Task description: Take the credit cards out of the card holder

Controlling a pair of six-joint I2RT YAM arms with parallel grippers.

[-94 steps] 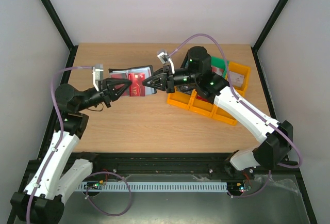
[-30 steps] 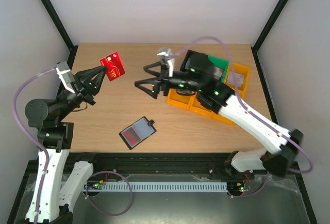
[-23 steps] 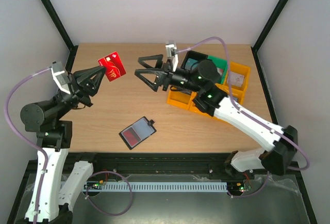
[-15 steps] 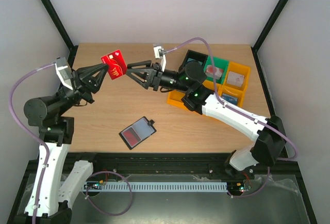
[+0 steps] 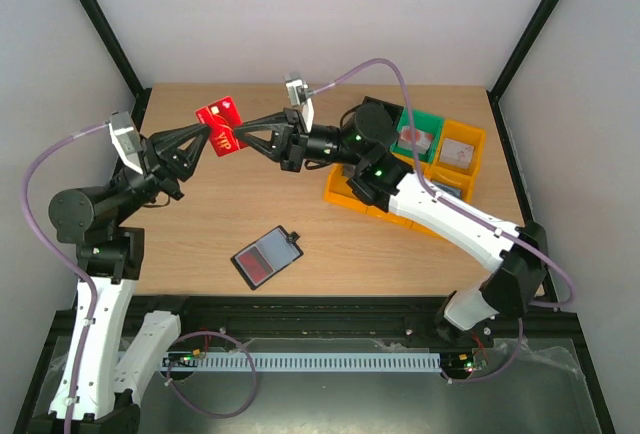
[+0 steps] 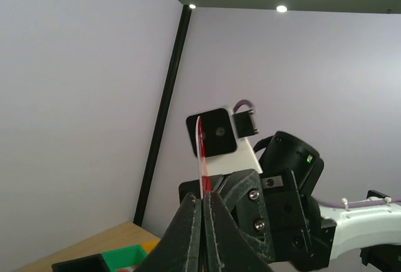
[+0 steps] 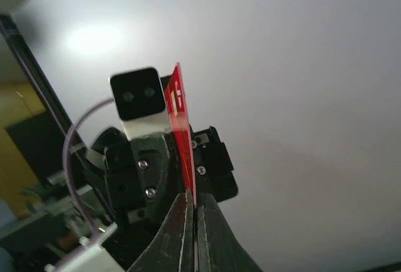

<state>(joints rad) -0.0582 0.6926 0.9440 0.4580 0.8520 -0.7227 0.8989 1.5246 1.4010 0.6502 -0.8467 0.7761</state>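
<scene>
**Left gripper** (image 5: 203,135): reaches in from 9 o'clock, raised above the table (image 5: 330,244). Jaws pressed together on the red card (image 5: 222,126), pinching its 8 o'clock side. In the left wrist view, shows both fingers (image 6: 188,228) closed to a point, with the card's thin edge rising from between them toward 12 o'clock.

**Red card:** hangs in the air at about 10 o'clock from the table's middle, lettered face turned up to the top camera. Caught between the two grippers, one on either side.

**Right gripper** (image 5: 244,135): comes across from 3 o'clock, tips meeting the card's 4 o'clock side, jaws drawn tight on it. In the right wrist view, shows the fingers (image 7: 175,240) squeezed on the card's lower end. Card there stands edge-on, leaning slightly toward 11 o'clock, with the left arm's camera housing just behind it.

**Card holder** (image 5: 266,258): lies flat on the table at about 7 o'clock from its middle, well apart from both grippers and untouched. Black, small tab at its 1 o'clock corner, reddish-grey panel on the upper face. Cannot tell whether a card sits inside.

**Bins:** cluster at 2 to 3 o'clock — yellow bins (image 5: 345,196) and a green bin (image 5: 432,119) — partly hidden under the right arm. Hold small pale blocks in the green one and in one yellow one.
</scene>
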